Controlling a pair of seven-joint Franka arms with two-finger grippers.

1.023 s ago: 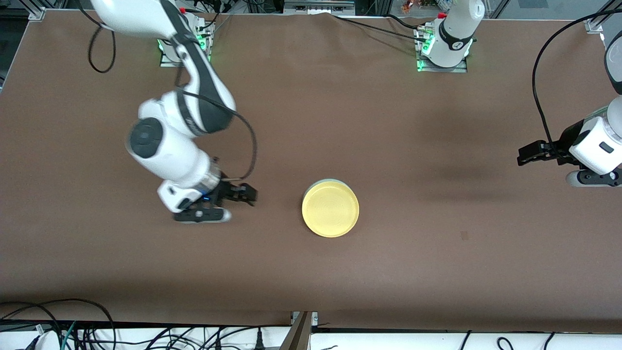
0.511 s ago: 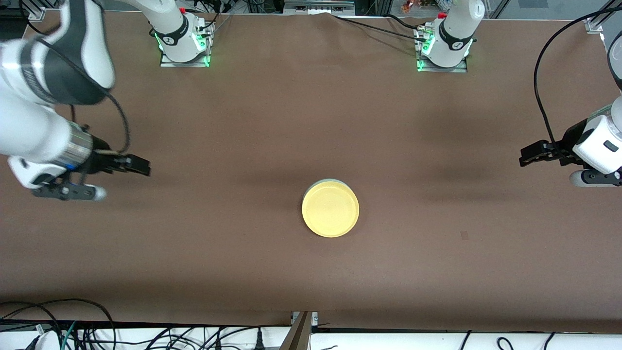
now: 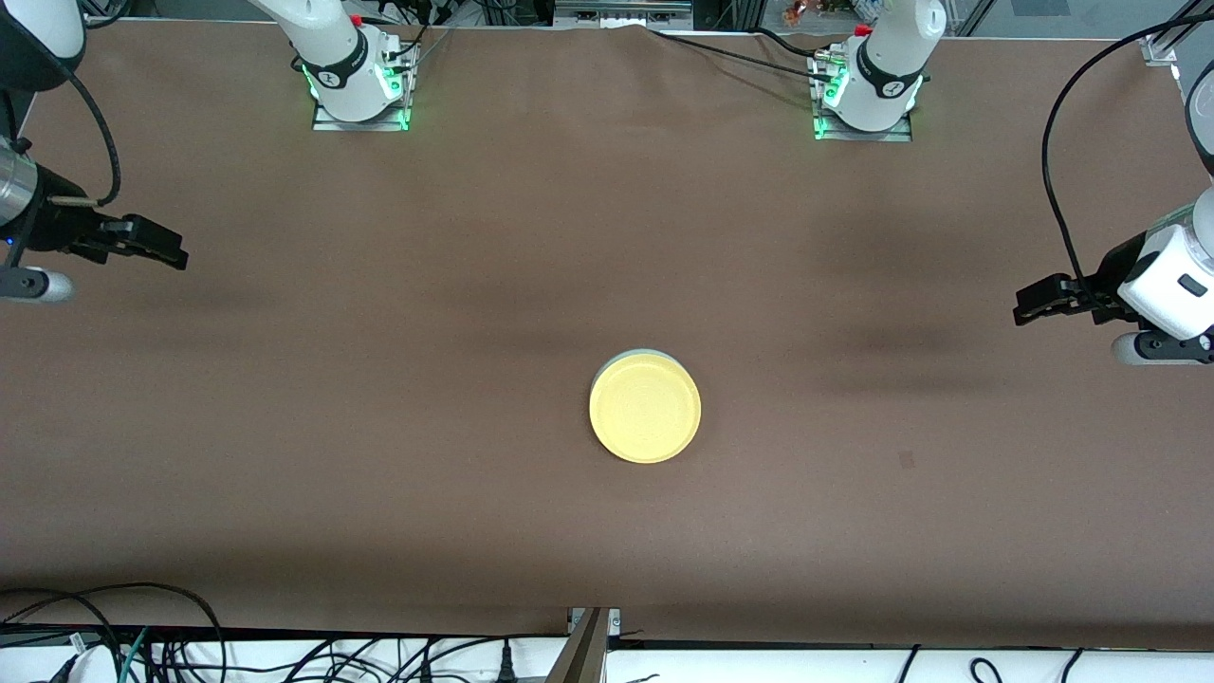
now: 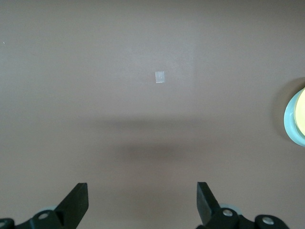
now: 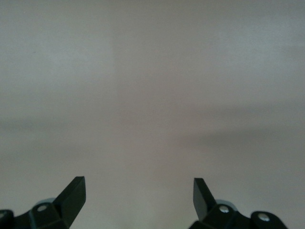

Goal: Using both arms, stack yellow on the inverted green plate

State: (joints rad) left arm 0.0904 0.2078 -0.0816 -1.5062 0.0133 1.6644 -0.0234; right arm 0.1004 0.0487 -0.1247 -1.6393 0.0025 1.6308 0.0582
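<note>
The yellow plate (image 3: 645, 408) lies on top of the pale green plate (image 3: 643, 355), of which only a thin rim shows, at the middle of the brown table. Both plates also show at the edge of the left wrist view, the green rim (image 4: 289, 119) beside the yellow (image 4: 301, 114). My left gripper (image 3: 1024, 304) is open and empty above the table at the left arm's end. My right gripper (image 3: 171, 249) is open and empty above the table at the right arm's end. Neither gripper touches the plates.
The brown table cloth (image 3: 379, 474) covers the whole table. A small pale square mark (image 4: 160, 77) lies on the cloth in the left wrist view. The arm bases (image 3: 356, 85) (image 3: 868, 95) stand along the table's edge farthest from the front camera. Cables run along the edge nearest that camera.
My right arm has swung away from beside the plates to the right arm's end of the table, gripper open throughout. The left arm and the plates have barely moved.
</note>
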